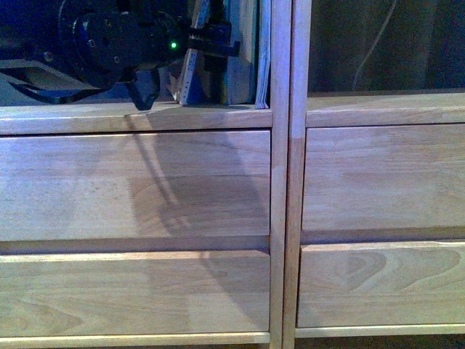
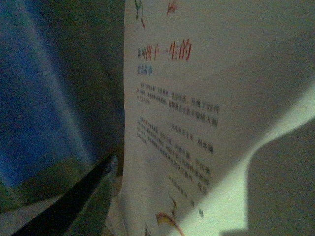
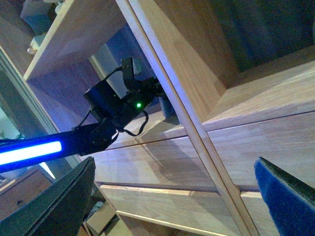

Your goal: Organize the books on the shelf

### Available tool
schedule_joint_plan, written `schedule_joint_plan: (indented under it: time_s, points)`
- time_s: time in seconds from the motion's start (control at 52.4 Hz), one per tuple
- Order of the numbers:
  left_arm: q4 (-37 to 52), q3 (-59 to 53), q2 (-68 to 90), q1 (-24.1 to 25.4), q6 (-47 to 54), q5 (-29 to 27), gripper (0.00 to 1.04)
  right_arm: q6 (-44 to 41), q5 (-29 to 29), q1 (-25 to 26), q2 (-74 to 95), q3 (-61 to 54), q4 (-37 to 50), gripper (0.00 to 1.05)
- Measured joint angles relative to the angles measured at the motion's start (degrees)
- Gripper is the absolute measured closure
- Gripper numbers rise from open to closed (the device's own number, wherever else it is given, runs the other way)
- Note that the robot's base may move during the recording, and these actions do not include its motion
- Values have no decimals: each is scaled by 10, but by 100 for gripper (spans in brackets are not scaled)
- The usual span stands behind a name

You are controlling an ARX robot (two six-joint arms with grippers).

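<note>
Left tool (image 1: 195,52) among shelved books (image 1: 243,54) (fingertips hidden, grip unclear)

**Front view.** The shelf (image 1: 280,182) is two units side by side, their inner posts just beside each other at the centre. In each unit an open compartment lies above two drawers, one over the other: left upper drawer (image 1: 138,185), left lower drawer (image 1: 138,294).

The books (image 1: 243,58) stand at the right end of the left compartment, against the post. A thin book (image 1: 192,62) leans to their left.

The left arm (image 1: 116,36) reaches into this compartment from the left.

**Right wrist view.** The right gripper (image 3: 179,196) is in front of the shelf, apart from it.
</note>
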State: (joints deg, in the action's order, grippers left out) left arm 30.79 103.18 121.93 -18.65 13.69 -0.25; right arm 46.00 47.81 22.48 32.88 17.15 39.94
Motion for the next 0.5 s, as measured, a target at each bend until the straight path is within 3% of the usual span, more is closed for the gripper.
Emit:
schedule_joint_plan:
  time_s: [0.134, 0.229, 0.439, 0.496]
  points:
    - [23, -105, -70, 2, -69, 12, 6, 0, 0, 0, 0, 0, 0, 7]
    - [38, -188, -140, 5, -130, 31, 8, 0, 0, 0, 0, 0, 0, 7]
    - [43, -203, -173, 9, -170, 31, 7, -2, 0, 0, 0, 0, 0, 7]
    - [-6, -208, -180, 7, -162, -40, 14, -2, 0, 0, 0, 0, 0, 7]
